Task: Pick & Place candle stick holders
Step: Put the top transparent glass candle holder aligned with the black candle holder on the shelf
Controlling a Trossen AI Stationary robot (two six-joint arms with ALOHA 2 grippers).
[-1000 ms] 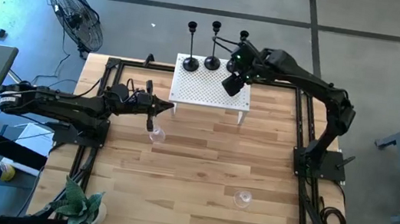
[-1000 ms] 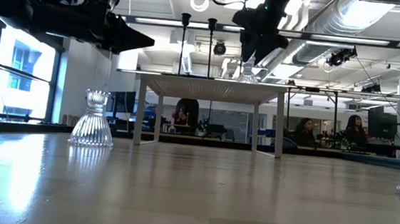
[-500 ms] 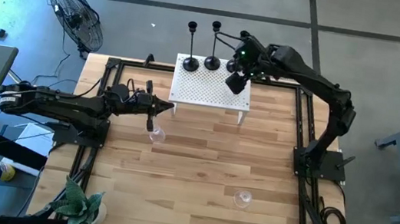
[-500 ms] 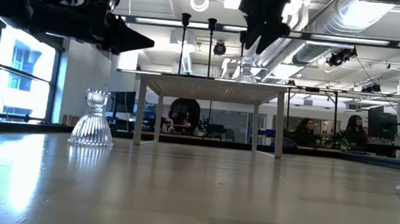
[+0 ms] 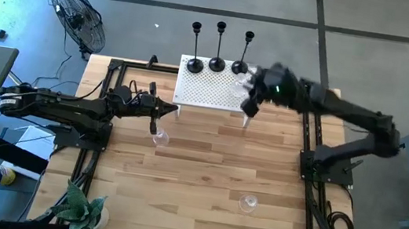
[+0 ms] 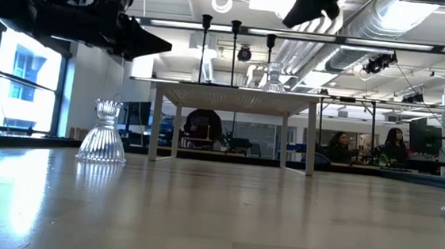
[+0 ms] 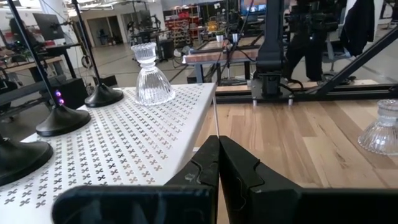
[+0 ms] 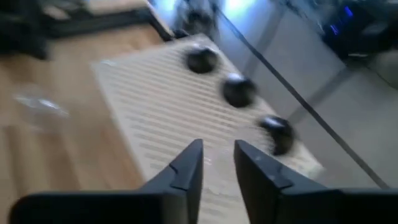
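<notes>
Candlesticks (image 5: 218,49) x3 on white stand (image 5: 207,91), right fingers (image 8: 217,165) narrowly apart, empty, left fingers (image 7: 217,163) closed.

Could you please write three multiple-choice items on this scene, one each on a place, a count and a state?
1. Where do the black candle stick holders stand?
A. on the white perforated stand
B. on the bare wooden table
C. on the floor by the fan

2. How many black candle stick holders are there?
A. one
B. three
C. five

3. How are the left gripper's fingers?
A. spread wide
B. closed on a glass holder
C. shut, holding nothing

Answers:
1 A, the high view shows their bases along the stand's far edge.
2 B, three stems rise in a row.
3 C, the left wrist view shows the fingers pressed together with nothing between.
</notes>
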